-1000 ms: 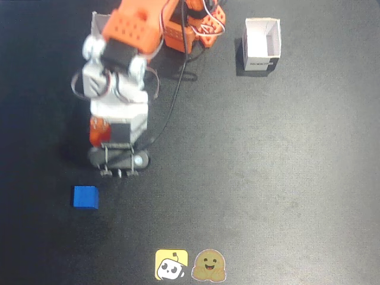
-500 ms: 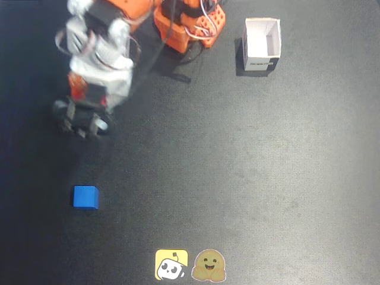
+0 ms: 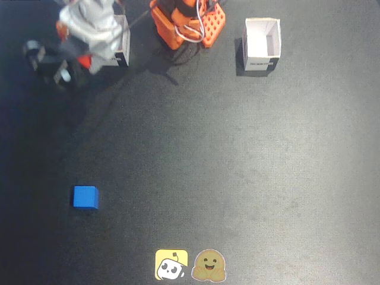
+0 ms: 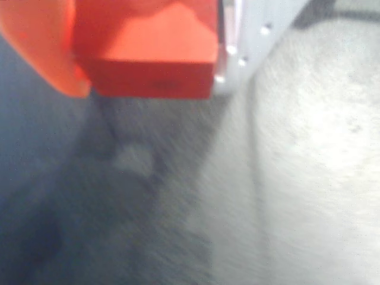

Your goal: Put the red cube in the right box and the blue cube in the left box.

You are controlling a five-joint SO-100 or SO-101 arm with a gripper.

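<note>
The wrist view shows the red cube [image 4: 155,41] clamped between an orange finger [image 4: 41,53] and a pale grey finger [image 4: 255,29], so my gripper [image 4: 148,77] is shut on it above the dark mat. In the fixed view the gripper [image 3: 76,59] is motion-blurred at the top left, with a speck of the red cube [image 3: 85,60] showing, just left of the left box [image 3: 120,43], which the arm partly hides. The blue cube [image 3: 85,197] lies alone at the lower left. The right box [image 3: 262,43] stands open at the top right.
The orange arm base [image 3: 187,24] with its cables sits at the top centre between the boxes. Two stickers [image 3: 190,265] lie at the mat's bottom edge. The dark mat [image 3: 237,166] stretches across the middle and right.
The arm has swung up and to the left with the red cube, from near the blue cube to beside the left box. The blue cube and the boxes have stayed put.
</note>
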